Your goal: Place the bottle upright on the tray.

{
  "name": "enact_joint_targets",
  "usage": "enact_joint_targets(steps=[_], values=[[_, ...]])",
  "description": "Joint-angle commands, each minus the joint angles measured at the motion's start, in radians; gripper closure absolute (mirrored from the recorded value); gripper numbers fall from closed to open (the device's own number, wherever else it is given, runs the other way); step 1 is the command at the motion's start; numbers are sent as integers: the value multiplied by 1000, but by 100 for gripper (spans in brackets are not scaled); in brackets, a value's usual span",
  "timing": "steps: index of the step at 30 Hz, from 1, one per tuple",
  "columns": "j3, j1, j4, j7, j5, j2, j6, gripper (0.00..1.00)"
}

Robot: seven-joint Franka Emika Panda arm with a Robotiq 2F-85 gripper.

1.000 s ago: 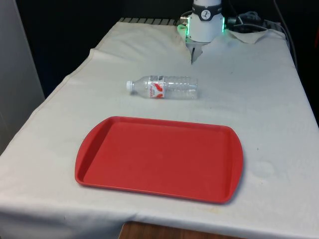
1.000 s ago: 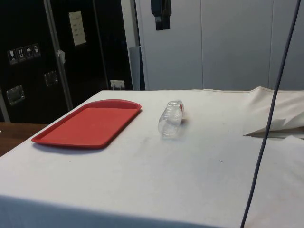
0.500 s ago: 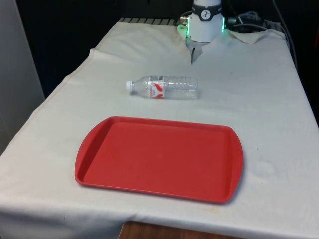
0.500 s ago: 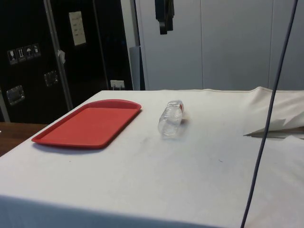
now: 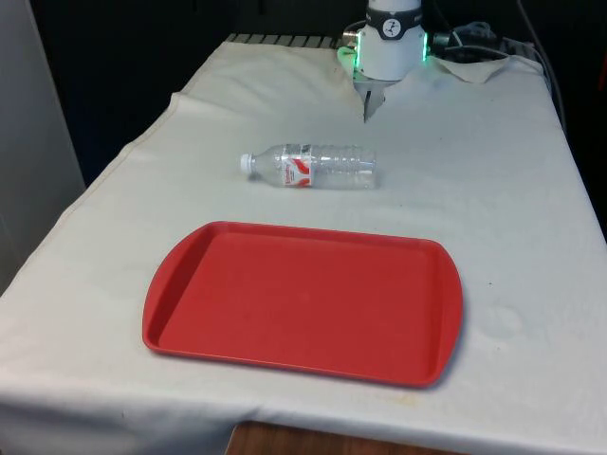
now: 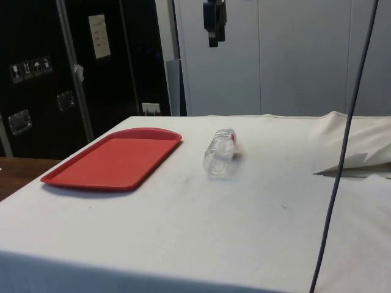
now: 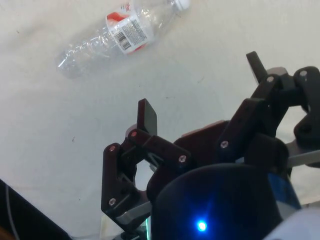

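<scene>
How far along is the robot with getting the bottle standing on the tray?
Nothing looks done yet. The bottle lies on its side on the white cloth, beyond the red tray, which holds nothing. In hand: the gripper hangs open, high above the table, holding nothing. Left: come down, grasp the bottle, carry it over and stand it upright on the tray.

White-clothed tabletop [image 5: 531,218]: red tray [image 5: 303,301] flat near its front edge, clear water bottle [image 5: 313,165] on its side mid-table.
</scene>
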Motion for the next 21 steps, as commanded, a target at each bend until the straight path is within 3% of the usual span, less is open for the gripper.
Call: enact_joint_targets(steps=[1, 10, 21], values=[[0, -1, 0, 0, 1, 0, 1, 0], [-10, -1, 0, 13, 1, 4, 0, 0], [-13, -2, -2, 91, 6, 26, 11, 0]])
